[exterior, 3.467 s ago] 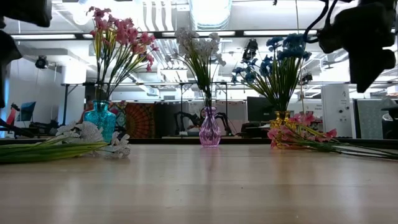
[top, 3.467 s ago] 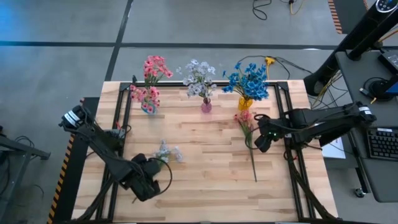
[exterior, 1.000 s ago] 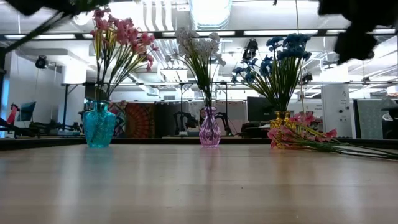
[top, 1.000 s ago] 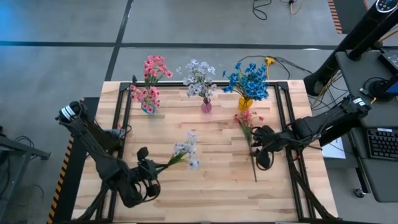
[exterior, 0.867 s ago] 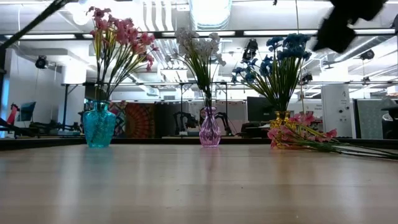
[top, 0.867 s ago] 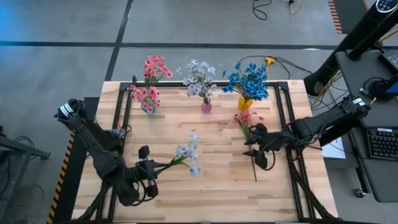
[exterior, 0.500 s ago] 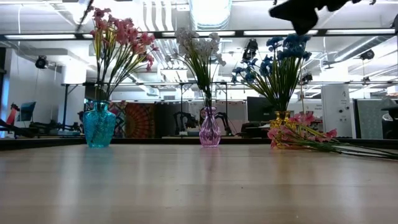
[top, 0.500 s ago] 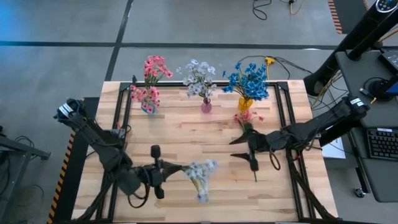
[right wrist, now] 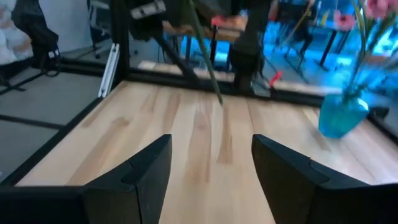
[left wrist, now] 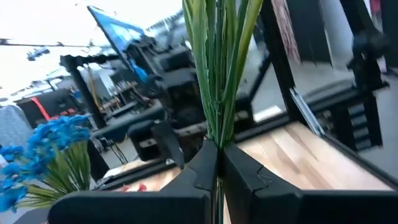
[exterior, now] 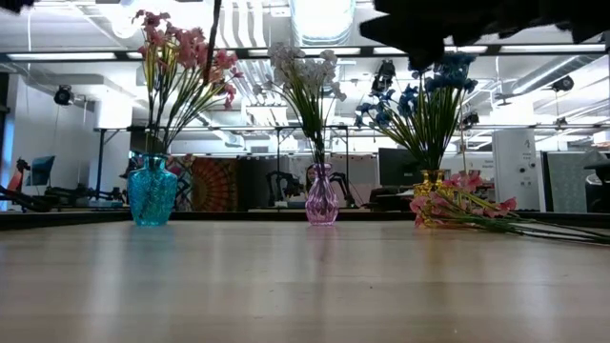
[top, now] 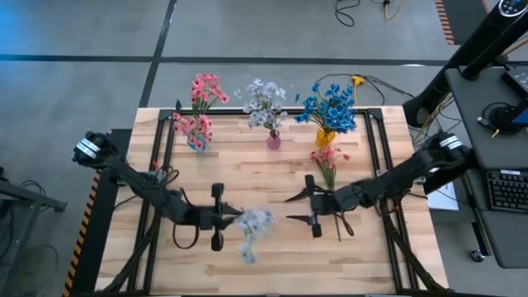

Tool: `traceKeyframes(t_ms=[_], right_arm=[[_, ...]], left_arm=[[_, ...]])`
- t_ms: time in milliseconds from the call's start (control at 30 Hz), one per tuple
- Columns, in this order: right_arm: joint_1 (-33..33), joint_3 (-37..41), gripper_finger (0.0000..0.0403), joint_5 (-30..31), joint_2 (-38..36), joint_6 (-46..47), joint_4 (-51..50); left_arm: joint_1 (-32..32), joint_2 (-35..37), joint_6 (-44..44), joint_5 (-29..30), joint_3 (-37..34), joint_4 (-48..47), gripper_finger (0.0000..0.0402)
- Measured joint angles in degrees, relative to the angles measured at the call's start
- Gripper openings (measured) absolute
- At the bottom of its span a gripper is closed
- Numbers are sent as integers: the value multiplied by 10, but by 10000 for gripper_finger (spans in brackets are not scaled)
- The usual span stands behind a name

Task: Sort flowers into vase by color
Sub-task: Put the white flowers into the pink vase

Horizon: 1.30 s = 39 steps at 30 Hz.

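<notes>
Over mid-table, left gripper (top: 216, 217) has swung its lavender-white spray (top: 252, 231) inward

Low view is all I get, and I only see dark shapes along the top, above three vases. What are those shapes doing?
Observer: Seen from above, one is the left gripper. It is shut on the green stems of a pale lavender-white spray, held over the middle of the table.
Visitor: And the other shape?
Observer: That is the right gripper. It is open, holds nothing and points towards the left one.
Visitor: Is anything holding the pink bunch lying on the right?
Observer: No. Neither gripper holds the pink spray; it lies on the table in front of the yellow vase.
</notes>
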State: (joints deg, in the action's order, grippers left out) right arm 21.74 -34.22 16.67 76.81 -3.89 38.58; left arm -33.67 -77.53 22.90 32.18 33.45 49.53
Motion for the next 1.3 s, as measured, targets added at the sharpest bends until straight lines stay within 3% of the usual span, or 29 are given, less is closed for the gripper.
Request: traceKeyframes(t_ms=[200, 300, 467, 800, 1100, 1300], right_arm=[[0, -17, 215, -1, 87, -77, 178], [0, -40, 215, -1, 119, -100, 207], [0, -93, 215, -1, 148, -103, 206], [-17, -152, 215, -12, 152, -77, 133], [-22, -183, 213, -32, 177, -101, 126], [-23, -188, 161, -32, 179, -102, 127]], left_arm=[[1, -29, -1, 3, -52, 114, 0], [2, -46, -3, 24, -56, 129, 0], [6, -78, -4, 60, -52, 135, 0], [19, -138, 2, 63, -48, 223, 0], [33, -178, 15, 64, -15, 232, 0], [35, -181, 15, 63, -17, 250, 0]])
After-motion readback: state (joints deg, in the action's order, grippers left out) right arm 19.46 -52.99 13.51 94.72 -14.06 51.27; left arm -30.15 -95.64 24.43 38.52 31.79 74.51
